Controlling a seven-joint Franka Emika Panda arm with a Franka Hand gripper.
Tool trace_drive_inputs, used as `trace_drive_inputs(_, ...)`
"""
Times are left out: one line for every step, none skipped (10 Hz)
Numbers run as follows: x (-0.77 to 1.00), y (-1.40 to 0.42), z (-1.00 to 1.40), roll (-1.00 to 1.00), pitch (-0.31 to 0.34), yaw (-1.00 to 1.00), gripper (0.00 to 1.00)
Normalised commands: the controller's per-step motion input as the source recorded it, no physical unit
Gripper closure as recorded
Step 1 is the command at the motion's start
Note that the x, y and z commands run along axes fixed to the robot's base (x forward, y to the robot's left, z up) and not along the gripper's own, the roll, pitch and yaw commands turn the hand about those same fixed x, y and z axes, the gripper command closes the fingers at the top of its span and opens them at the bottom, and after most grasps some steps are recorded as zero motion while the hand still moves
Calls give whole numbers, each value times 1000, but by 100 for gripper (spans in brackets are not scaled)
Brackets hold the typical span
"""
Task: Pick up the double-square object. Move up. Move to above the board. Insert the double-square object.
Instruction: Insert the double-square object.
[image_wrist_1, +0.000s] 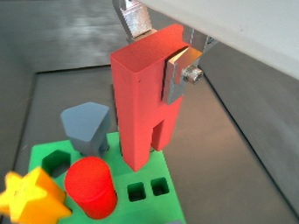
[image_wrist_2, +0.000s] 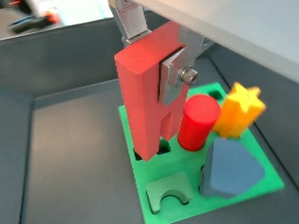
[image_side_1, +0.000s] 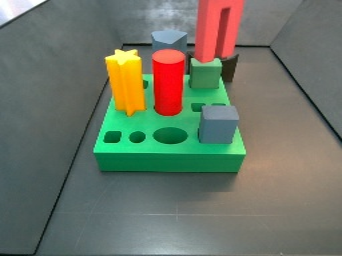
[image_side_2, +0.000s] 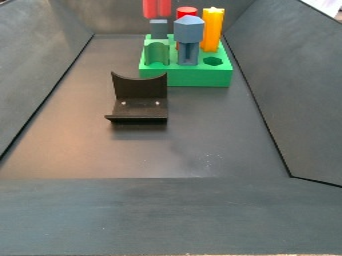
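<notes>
My gripper (image_wrist_1: 158, 52) is shut on the upper part of the double-square object (image_wrist_1: 146, 101), a tall salmon-red grooved prism held upright; both silver fingers (image_wrist_2: 176, 74) clamp its sides in both wrist views. Its lower end hangs in the air above the green board (image_wrist_2: 176, 179). In a side view the prism (image_side_1: 218, 30) hangs above the board's (image_side_1: 147, 150) far right corner, and the gripper is cut off by the frame. In a side view only its red body (image_side_2: 156, 8) shows, above the board (image_side_2: 214, 72).
On the board stand a red cylinder (image_side_1: 167, 82), a yellow star peg (image_side_1: 124, 80), a blue-grey block (image_side_1: 218, 123), a small green notched peg (image_side_1: 205, 72) and a blue-grey prism (image_wrist_1: 86, 127). The dark fixture (image_side_2: 136, 98) stands on the floor before the board. Grey bin walls surround everything.
</notes>
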Motion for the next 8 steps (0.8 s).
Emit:
trace_drive_inputs(0,0,-300,0,0,-1000,100)
trace_drive_inputs(0,0,-363,6,0,-1000,100)
trace_drive_inputs(0,-3,-426,17,14,-1000,100)
trace_drive_inputs(-23,-34,-386,26,157,-931,100)
trace_drive_inputs(-3,-66,-317,1,194,-877,100)
trace_drive_inputs(0,-80,-137,0,139,-814,100)
trace_drive_inputs(6,-46,-77,0,131,-669,100)
trace_drive_inputs(69,-63,-126,0,130,-640,100)
